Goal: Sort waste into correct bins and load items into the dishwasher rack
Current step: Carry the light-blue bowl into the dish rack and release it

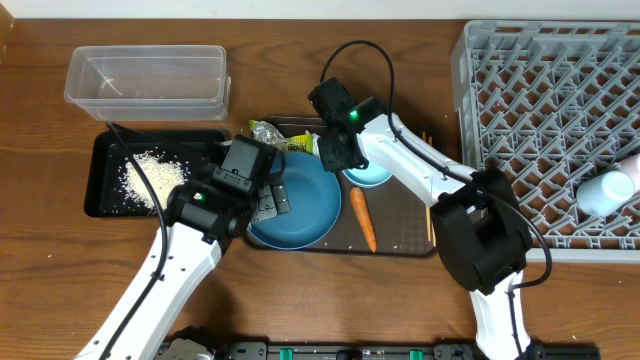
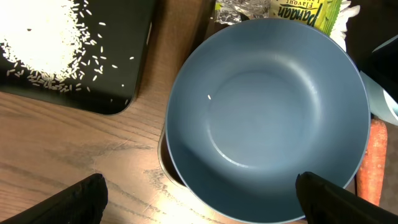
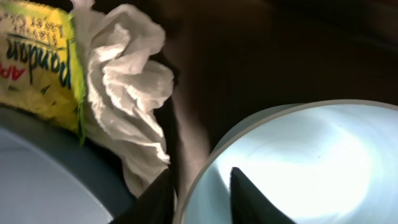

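The dark blue round dish (image 1: 300, 205) sits on the brown serving tray (image 1: 400, 235). My left gripper (image 1: 268, 195) hangs wide open over its left rim, which lies between the fingers in the left wrist view (image 2: 205, 202). My right gripper (image 1: 345, 160) straddles the rim of the small light blue bowl (image 1: 370, 178), one finger inside and one outside (image 3: 199, 193). The silver and yellow-green wrapper (image 1: 275, 135) lies behind the dish. The orange carrot (image 1: 363, 218) lies to its right. Rice (image 1: 150, 178) lies in the black tray (image 1: 100, 150). The light blue cup (image 1: 608, 192) lies in the grey rack (image 1: 540, 120).
The clear tub (image 1: 145, 80) stands behind the black tray. Crumpled white tissue (image 3: 124, 93) lies between the wrapper and the bowl. Thin chopsticks (image 1: 431, 215) lie along the brown tray's right edge. The rack fills the right side of the table.
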